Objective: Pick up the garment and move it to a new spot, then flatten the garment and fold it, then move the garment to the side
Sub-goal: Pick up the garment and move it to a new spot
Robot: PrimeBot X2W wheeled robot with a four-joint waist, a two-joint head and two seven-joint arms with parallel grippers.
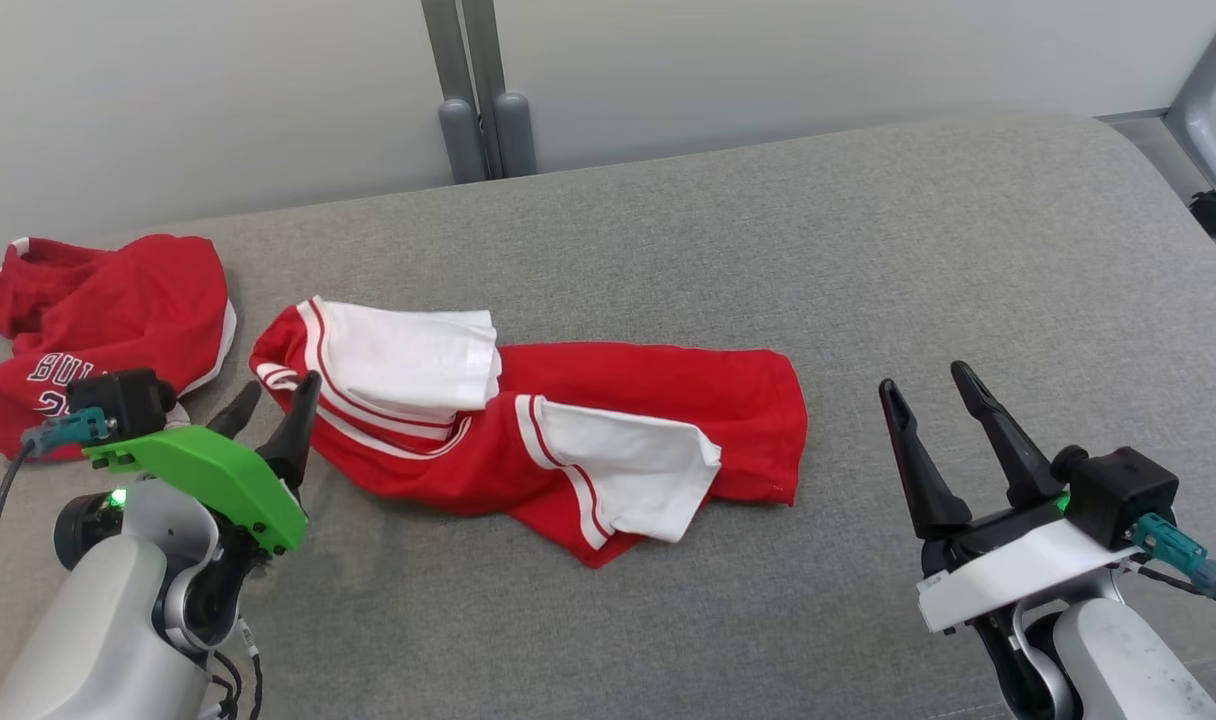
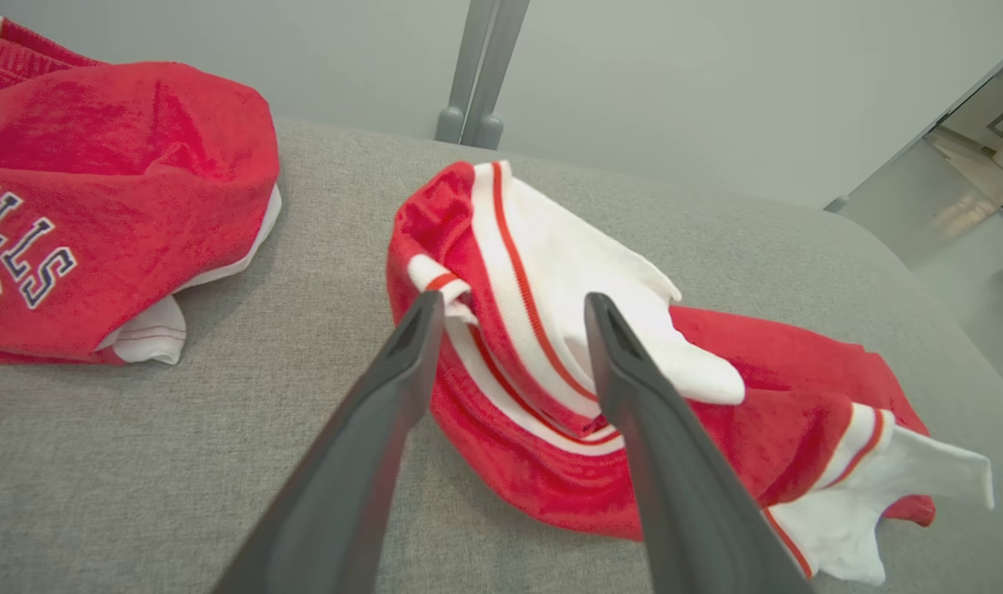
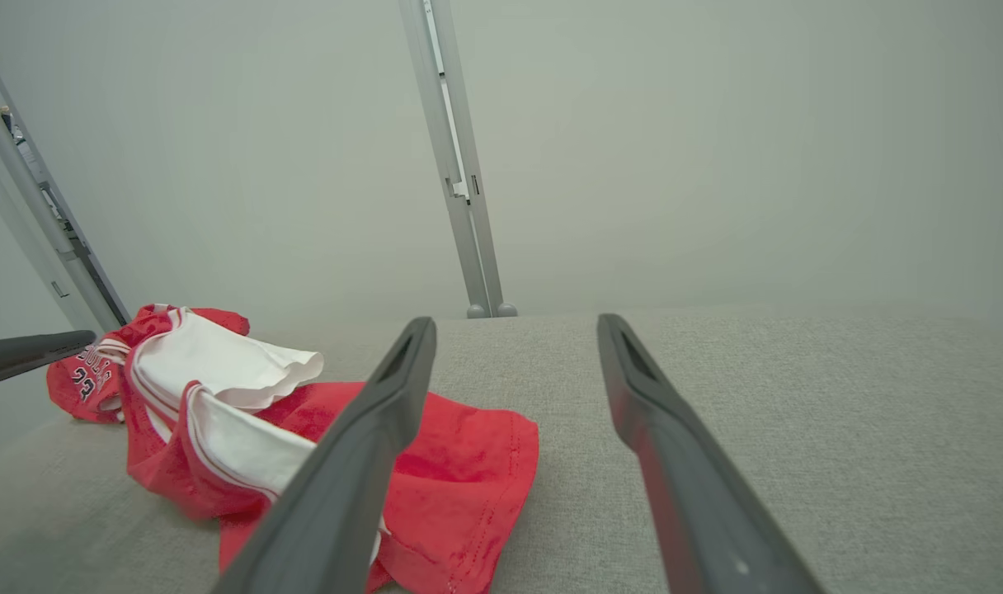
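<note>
Head view: the red shirt lies rumpled on the grey cushion [image 1: 868, 250], white sleeves lying across it, long axis running left to right across the surface. A red jersey [image 1: 108, 310] with lettering sits apart at the far left. The left gripper [image 1: 280, 390] hovers with its fingers parted and nothing between them, tips just beside the striped left end of the shirt. The right gripper [image 1: 923, 378] is spread wide and empty, well apart from the shirt's right edge, which lies up and to its left.

Left wrist view: the left gripper [image 2: 514, 301] points straight at the striped end of the red shirt [image 2: 501, 462], which trails away to the right. The red jersey [image 2: 122, 165] is off to the left.

Right wrist view: the right gripper [image 3: 515, 322] faces bare cushion, with the red shirt [image 3: 460, 462] low and left.

Judgement: the left arm is nearer, and flattening likely needs both ends pulled along that axis.
</note>
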